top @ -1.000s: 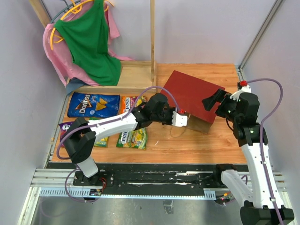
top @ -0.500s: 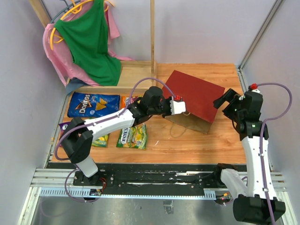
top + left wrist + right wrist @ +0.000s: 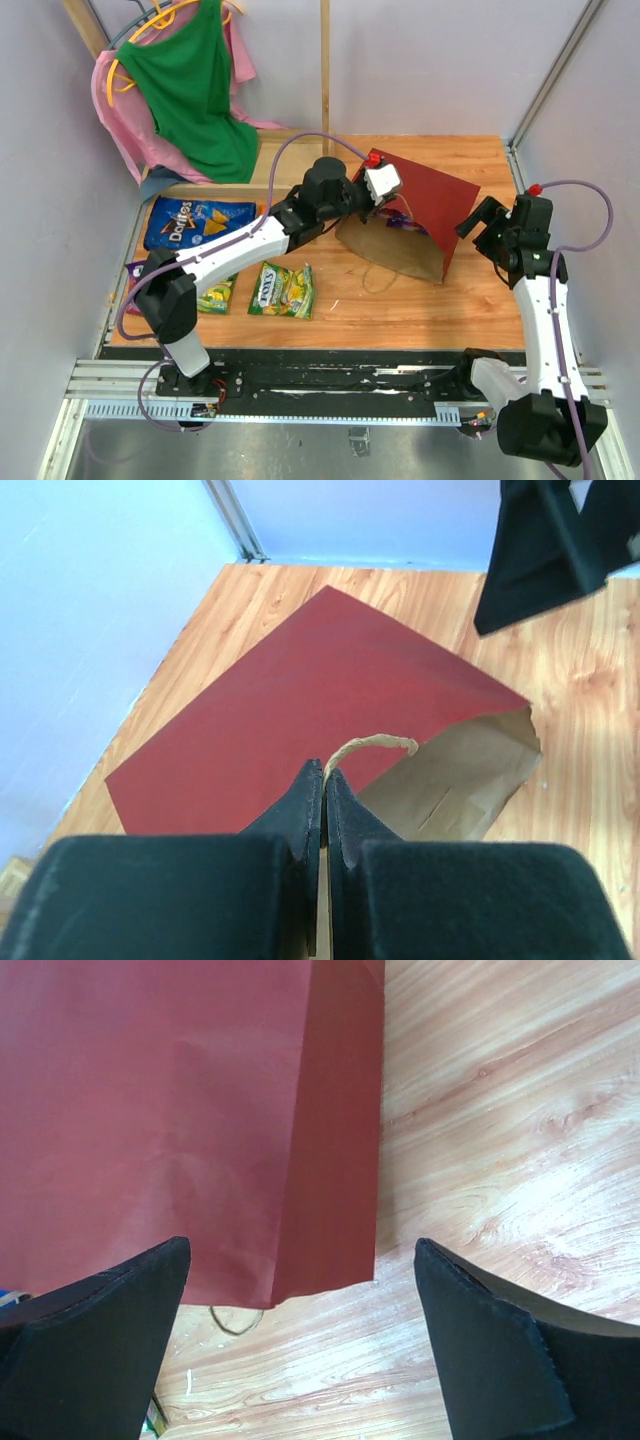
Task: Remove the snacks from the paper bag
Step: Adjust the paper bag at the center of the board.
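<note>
Now | left hand (image 3: pixel 325 777) clenched on paper bag (image 3: pixel 430 195) | right hand (image 3: pixel 300 1250) spread beside it | clothes (image 3: pixel 190 95) behind

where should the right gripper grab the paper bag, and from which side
Grip the paper bag on its creased right side panel, near the open mouth end, coming from the right. That thin fold faces the open right gripper, while the left gripper holds the cord handle at the raised mouth.
</note>
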